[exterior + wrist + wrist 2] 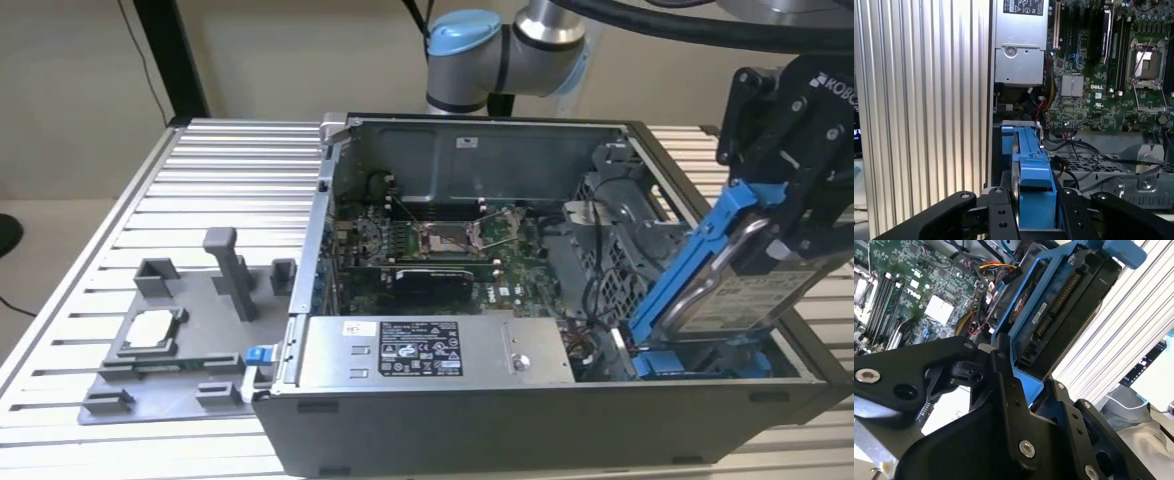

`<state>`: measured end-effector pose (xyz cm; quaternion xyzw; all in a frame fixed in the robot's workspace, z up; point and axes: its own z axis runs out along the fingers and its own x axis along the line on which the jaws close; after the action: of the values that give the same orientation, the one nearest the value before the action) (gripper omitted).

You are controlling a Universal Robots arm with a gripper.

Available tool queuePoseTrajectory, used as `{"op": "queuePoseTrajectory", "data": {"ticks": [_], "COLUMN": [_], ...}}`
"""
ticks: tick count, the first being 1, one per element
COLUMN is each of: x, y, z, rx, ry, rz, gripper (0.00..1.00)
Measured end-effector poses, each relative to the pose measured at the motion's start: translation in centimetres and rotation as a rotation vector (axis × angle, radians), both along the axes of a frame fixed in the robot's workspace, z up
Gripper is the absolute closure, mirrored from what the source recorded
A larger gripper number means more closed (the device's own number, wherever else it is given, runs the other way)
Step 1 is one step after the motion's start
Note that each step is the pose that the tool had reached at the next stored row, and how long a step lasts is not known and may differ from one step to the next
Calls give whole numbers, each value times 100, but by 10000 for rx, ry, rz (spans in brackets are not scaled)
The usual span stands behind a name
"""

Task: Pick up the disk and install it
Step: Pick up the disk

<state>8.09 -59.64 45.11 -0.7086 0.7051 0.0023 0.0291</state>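
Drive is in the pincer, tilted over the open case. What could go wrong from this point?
1. The disk leans steeply with its lower end at the blue bay rails. At that tilt it may jam rather than seat.
2. Loose cables lie close to the bay and could get pinched under the disk.
3. The pincer grips the disk at its upper end alone, so it might pivot or slip.
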Motion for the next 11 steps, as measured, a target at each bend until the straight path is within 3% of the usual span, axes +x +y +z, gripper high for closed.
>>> {"op": "queuePoseTrajectory", "data": {"ticks": [11], "x": [7], "y": [41], "z": [-67], "rx": [1], "ry": [-6], "rz": [-1], "gripper": [100]}}
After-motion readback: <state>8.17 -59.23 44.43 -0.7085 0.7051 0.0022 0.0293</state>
